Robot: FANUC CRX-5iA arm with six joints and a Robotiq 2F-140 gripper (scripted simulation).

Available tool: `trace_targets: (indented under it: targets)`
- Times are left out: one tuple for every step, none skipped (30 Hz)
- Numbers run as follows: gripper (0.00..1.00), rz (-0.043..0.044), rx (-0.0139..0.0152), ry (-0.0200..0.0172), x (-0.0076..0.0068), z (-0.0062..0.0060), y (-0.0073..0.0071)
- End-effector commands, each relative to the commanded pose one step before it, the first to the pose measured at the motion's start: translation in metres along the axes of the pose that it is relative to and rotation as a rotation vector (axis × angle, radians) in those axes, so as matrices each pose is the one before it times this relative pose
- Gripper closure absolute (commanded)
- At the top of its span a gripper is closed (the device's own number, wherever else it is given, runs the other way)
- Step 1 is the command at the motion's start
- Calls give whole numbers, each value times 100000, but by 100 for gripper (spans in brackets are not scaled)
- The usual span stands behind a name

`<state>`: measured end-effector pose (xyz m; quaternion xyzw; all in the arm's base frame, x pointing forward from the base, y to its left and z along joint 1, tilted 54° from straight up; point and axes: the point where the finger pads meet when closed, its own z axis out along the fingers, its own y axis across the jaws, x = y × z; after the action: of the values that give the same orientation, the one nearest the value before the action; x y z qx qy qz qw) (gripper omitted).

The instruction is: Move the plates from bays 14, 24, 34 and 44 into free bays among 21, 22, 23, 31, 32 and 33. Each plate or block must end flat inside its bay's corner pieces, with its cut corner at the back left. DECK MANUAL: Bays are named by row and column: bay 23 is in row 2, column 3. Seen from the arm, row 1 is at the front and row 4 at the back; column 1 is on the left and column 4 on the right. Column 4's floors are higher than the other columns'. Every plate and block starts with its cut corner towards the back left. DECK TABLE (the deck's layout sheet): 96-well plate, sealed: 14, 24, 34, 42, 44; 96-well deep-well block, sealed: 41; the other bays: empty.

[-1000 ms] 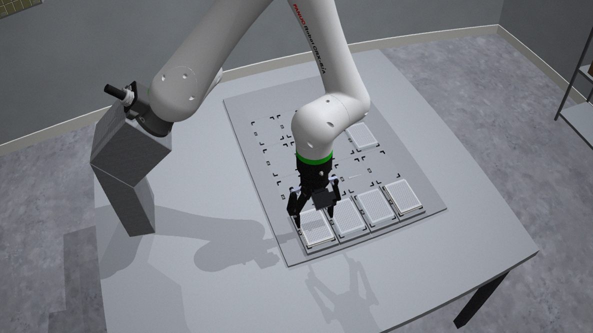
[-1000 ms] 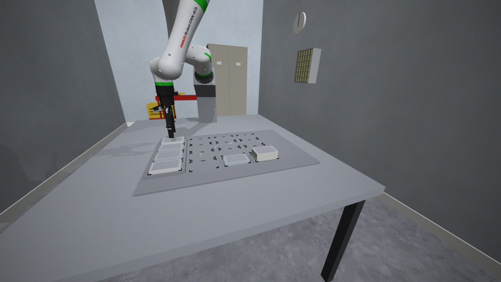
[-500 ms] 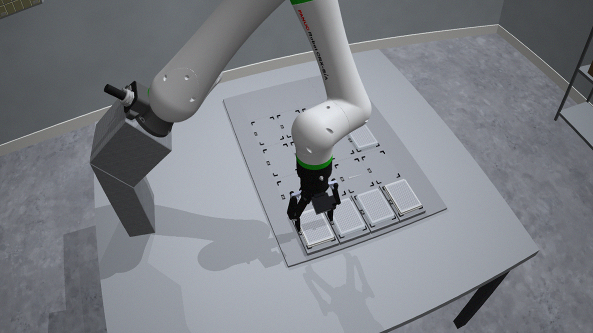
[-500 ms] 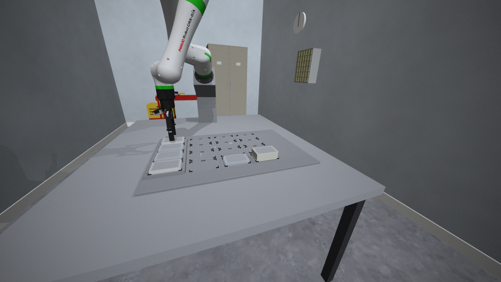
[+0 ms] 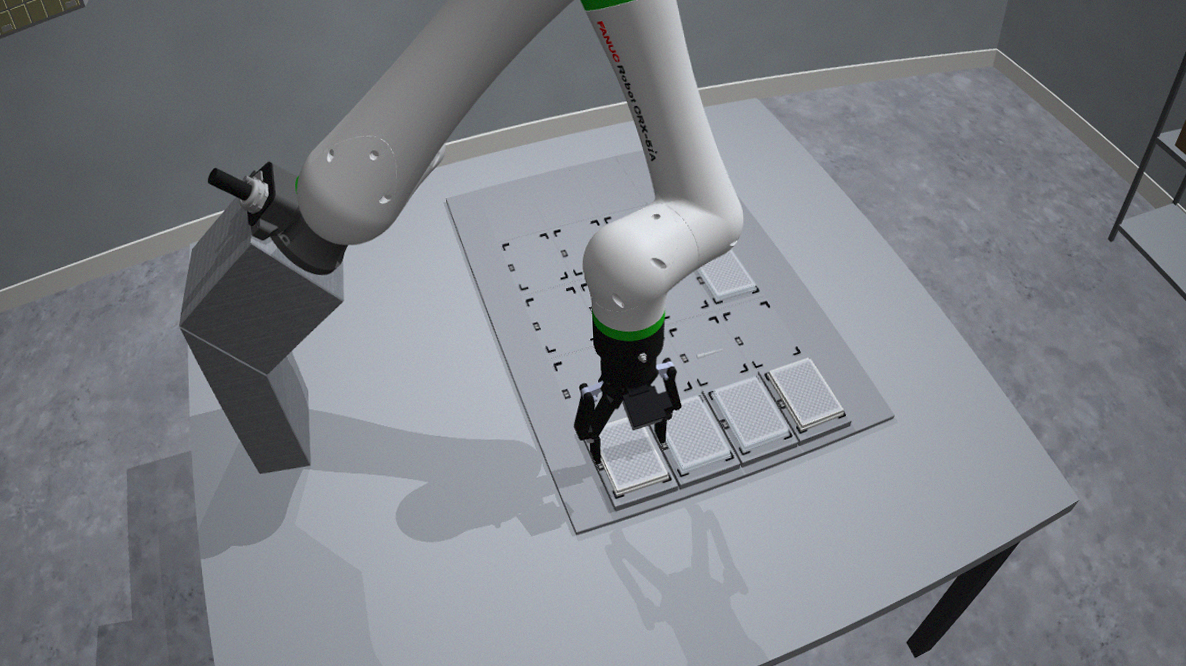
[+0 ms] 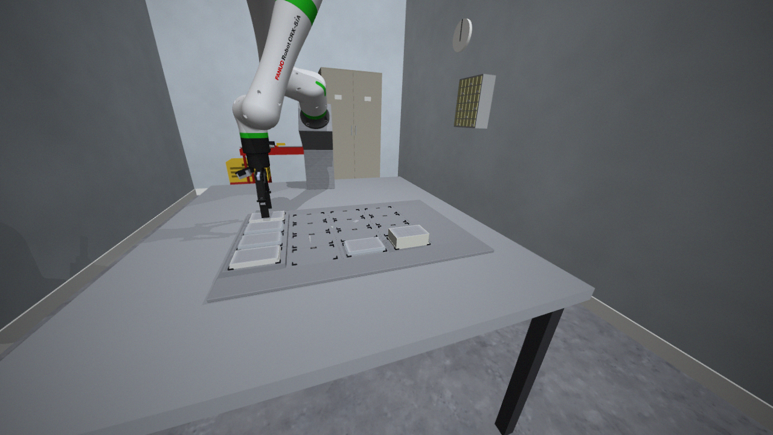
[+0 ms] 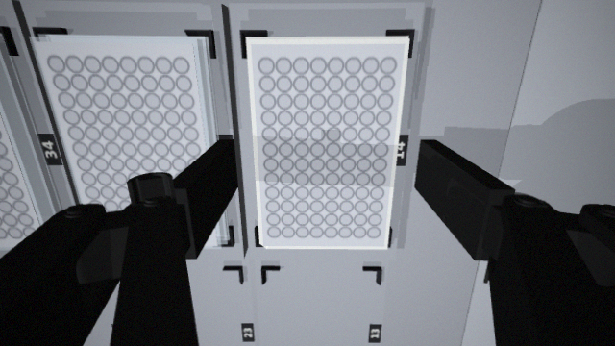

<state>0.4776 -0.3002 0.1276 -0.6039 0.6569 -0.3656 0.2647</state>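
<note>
My gripper (image 5: 629, 451) (image 6: 265, 217) (image 7: 326, 163) is open, pointing down over bay 14. Its fingers are on either side of the cream-edged plate in bay 14 (image 5: 636, 470) (image 7: 332, 207), with a gap on each side in the wrist view. That plate lies flat between its corner pieces. The bluish plates in bay 24 (image 5: 699, 439) (image 7: 125, 111) and bay 34 (image 5: 751, 413) (image 6: 261, 239) and the cream-edged plate in bay 44 (image 5: 808, 393) (image 6: 255, 257) lie flat. Bays 21 to 23 and 31 to 33 show no plates in the exterior view; the arm partly hides them in the top view.
A bluish plate in bay 42 (image 5: 727, 277) (image 6: 365, 246) and a taller cream block in bay 41 (image 6: 409, 238) stand on the grey deck (image 5: 861, 408) (image 6: 459, 249). The left finger is close to the plate in bay 24. Column 4 has raised floors.
</note>
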Motion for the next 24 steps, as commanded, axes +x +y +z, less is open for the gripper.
trace_targets:
  targets:
    - [30,-30,70,87,47,-39,-39]
    - [30,0,0,0,0,0,0]
    - [30,0,0,0,0,0,0]
    - [30,0,0,0,0,0,0]
    - [30,6,-6,-5,-1,131,3]
    - [30,0,-1,1,-1,132,-2]
    - [30,0,-1,0,-1,133,-1]
    - [30,0,0,0,-1,133,-1]
    - [30,0,0,0,0,133,0]
    - [30,0,0,0,0,133,0]
    - [30,0,0,0,0,133,0]
    - [30,0,0,0,0,133,0]
    - [30,0,0,0,0,133,0]
    - [30,0,0,0,0,133,0]
    - [30,0,0,0,0,133,0]
    - [30,0,0,0,0,133,0]
    - [30,0,0,0,0,0,0]
    - [30,0,0,0,0,0,0]
    - [30,0,2,-1,2,135,3]
    - [30,0,-1,1,-1,133,-1]
    - [30,0,0,0,0,133,0]
    - [30,0,1,-1,1,1,2]
    - [30,0,1,-1,1,1,2]
    - [30,0,-2,1,-1,-2,-3]
